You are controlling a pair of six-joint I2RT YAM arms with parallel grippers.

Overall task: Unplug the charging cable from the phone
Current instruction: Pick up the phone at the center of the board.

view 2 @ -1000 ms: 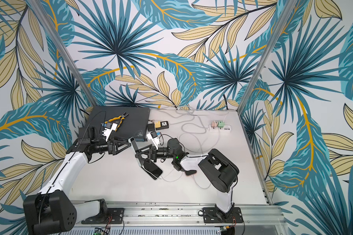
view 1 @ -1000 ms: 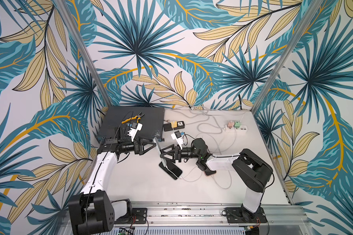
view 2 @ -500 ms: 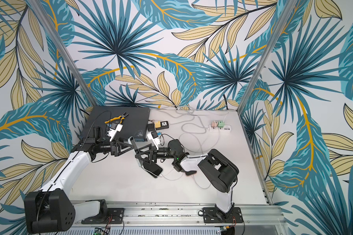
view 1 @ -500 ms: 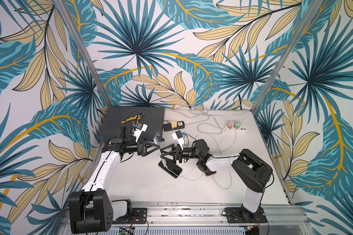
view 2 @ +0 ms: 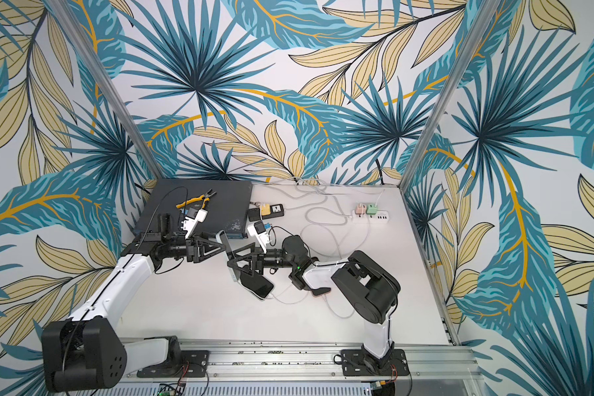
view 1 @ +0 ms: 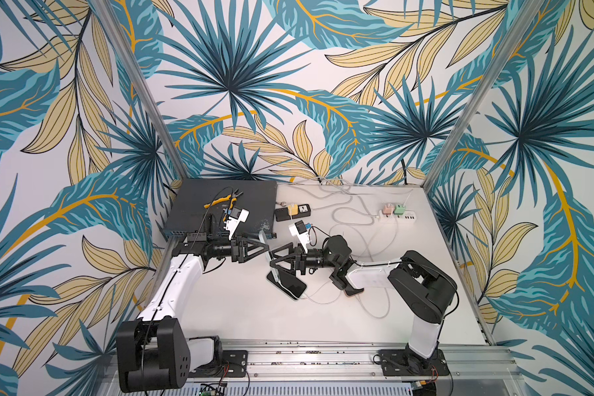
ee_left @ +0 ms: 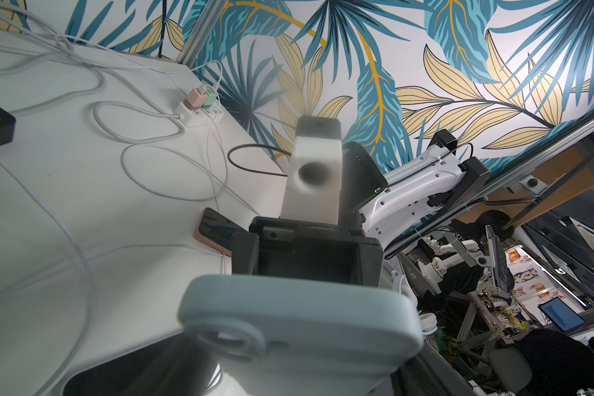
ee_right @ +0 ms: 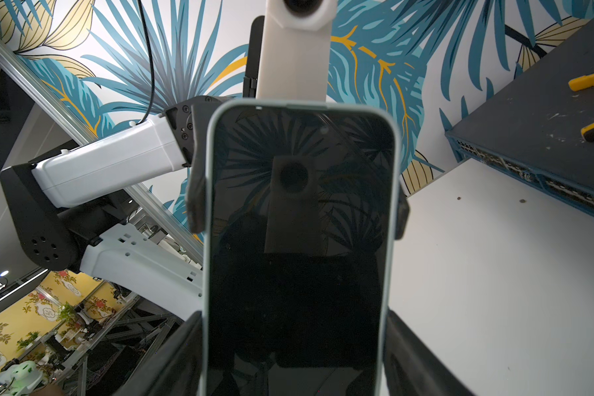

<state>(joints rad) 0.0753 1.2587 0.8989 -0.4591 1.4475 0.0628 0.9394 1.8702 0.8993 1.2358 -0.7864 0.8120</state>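
Item: pale grey-blue cased smartphone (ee_right: 299, 240), frame ctr in both top views, held near upright. L gripper (view 1: 262, 247) clamped across upper edges, R gripper (view 1: 277, 263) clamped across lower edges; prob. to brace it for the pull. White charging cable (view 1: 323, 302) lies lower right of phone; plug end hidden.

We see the phone (ee_right: 299, 260), dark screen toward us, pinched at both side edges by the left gripper (ee_right: 298, 207)

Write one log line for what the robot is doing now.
left gripper: shut on blue phone, upper sides | right gripper: shut on blue phone, lower sides | pink phone: on table, cable plugged in
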